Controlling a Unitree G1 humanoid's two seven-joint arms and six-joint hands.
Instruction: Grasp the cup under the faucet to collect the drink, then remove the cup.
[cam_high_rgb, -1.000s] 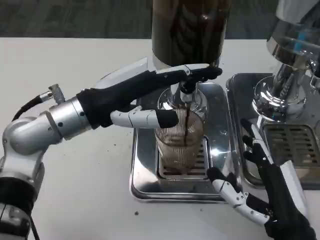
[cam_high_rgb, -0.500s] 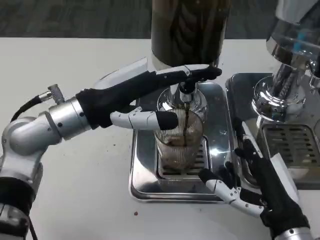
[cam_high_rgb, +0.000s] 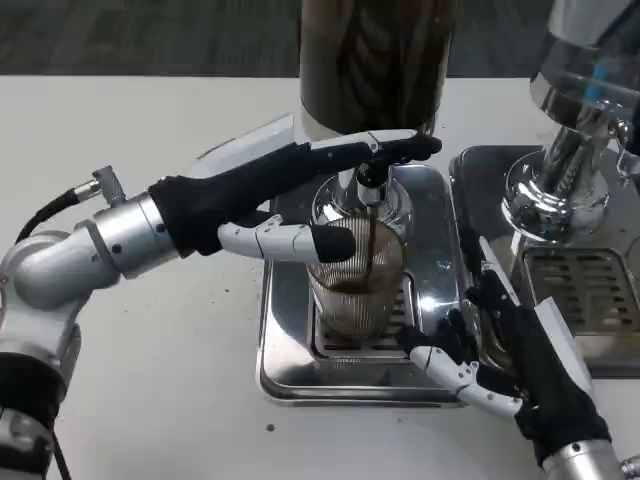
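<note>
Now left hand flat over cup, right hand spread nearby.

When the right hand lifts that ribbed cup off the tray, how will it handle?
The cup looks like clear ribbed plastic, so it probably flexes if squeezed. The ribs should aid grip. Dark drink is pouring in, so it is open-topped and may slosh if tilted.
</note>
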